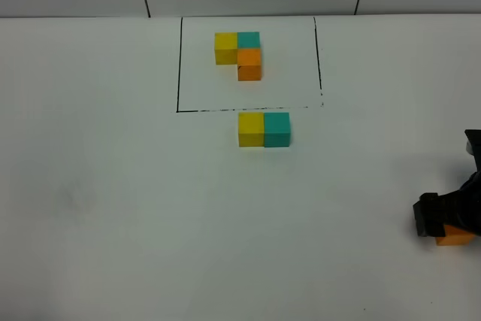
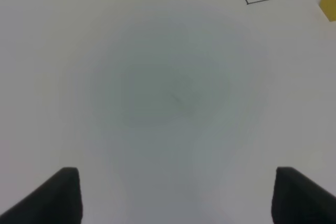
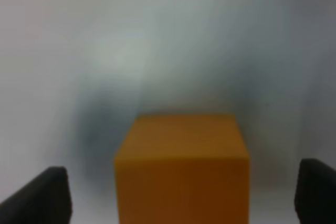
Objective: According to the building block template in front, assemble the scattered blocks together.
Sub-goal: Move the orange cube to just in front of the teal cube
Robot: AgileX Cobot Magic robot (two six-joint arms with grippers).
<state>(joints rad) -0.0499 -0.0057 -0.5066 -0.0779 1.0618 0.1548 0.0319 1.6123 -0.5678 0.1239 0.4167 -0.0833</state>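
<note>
The building block template (image 1: 239, 52) lies inside a black-lined rectangle at the back: yellow and teal side by side, orange against the teal. A loose yellow cube (image 1: 251, 128) and a loose teal cube (image 1: 276, 128) sit touching, just in front of the rectangle's front line. The loose orange cube (image 1: 456, 238) lies at the far right edge. My right gripper (image 1: 440, 219) is low over it. In the right wrist view the orange cube (image 3: 182, 166) sits between the open fingers (image 3: 42, 195) with a gap on each side. My left gripper (image 2: 176, 198) is open and empty over bare table.
The rectangle's black outline (image 1: 179, 65) is drawn flat on the white table (image 1: 113, 186). Its corner (image 2: 248, 2) and the yellow cube's edge (image 2: 329, 2) show in the left wrist view. The left arm is out of the high view.
</note>
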